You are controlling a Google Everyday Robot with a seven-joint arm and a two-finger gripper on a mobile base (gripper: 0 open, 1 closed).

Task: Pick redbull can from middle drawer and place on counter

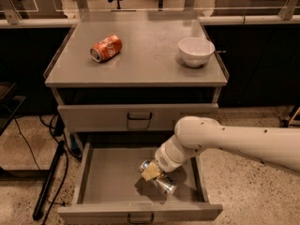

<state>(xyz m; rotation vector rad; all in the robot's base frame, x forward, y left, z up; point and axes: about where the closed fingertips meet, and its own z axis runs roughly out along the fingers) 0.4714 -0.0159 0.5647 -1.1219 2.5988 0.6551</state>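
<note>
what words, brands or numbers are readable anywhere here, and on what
No text here can be read.
Orange can on the counter: pale marking on its side, too blurred to read.
Redbull can in the middle drawer, right at the claw: no legible print.
Bowl: plain, no text.

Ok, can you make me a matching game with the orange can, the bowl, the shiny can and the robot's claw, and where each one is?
Things:
1. orange can
2. white bowl
3. redbull can
4. claw

Places:
A. held just off the floor of the middle drawer
B. upright on the right side of the counter
C. on the end of the white arm, down in the drawer at the redbull can
D. on its side, left part of the counter

Pairs: 1-D, 2-B, 3-A, 4-C.
</note>
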